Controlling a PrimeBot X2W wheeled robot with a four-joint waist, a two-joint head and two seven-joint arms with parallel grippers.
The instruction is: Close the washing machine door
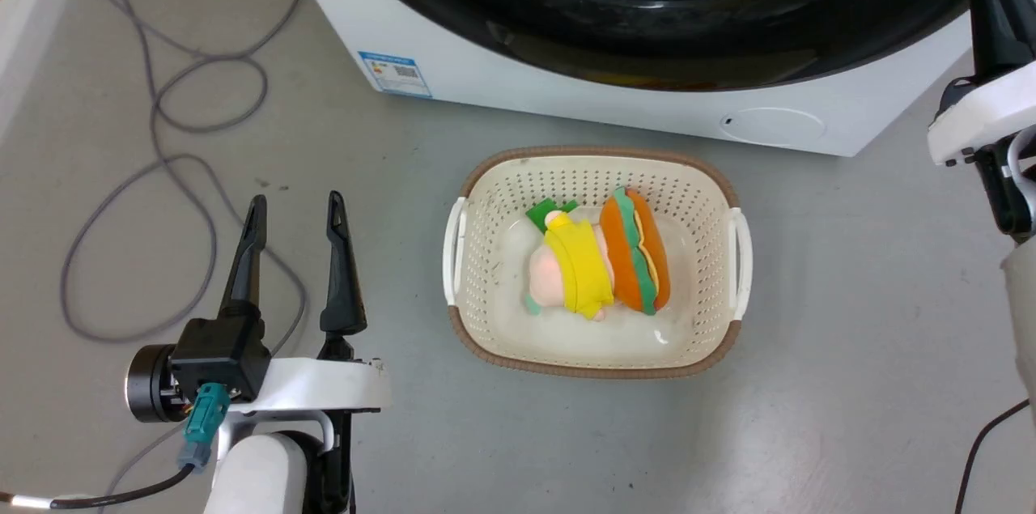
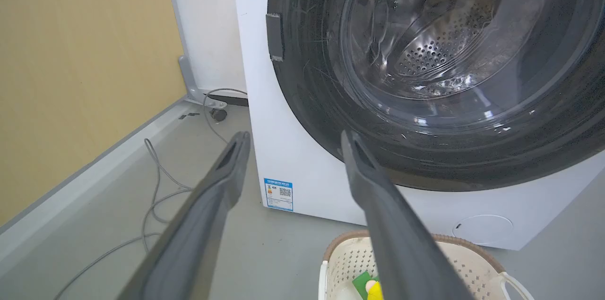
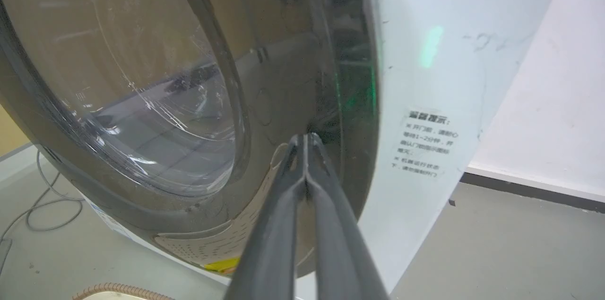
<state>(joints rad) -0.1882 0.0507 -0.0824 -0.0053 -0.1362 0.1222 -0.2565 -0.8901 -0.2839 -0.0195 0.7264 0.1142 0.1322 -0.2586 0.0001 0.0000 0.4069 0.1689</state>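
Right gripper [image 3: 306, 141], fingers pressed together on nothing, tips right at glossy rim of washing machine door [image 3: 142, 78], seemingly flush on washing machine [image 2: 302, 186]. Could skid off slick black if pushed slantwise, latch maybe unclicked. Left gripper [image 1: 295, 210] spread wide, hovering beside basket [image 1: 599, 158].

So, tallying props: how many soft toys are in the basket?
2, in the basket: a yellow-and-pink toy centrally, a hot-dog toy touching its right side. More could lie beneath.
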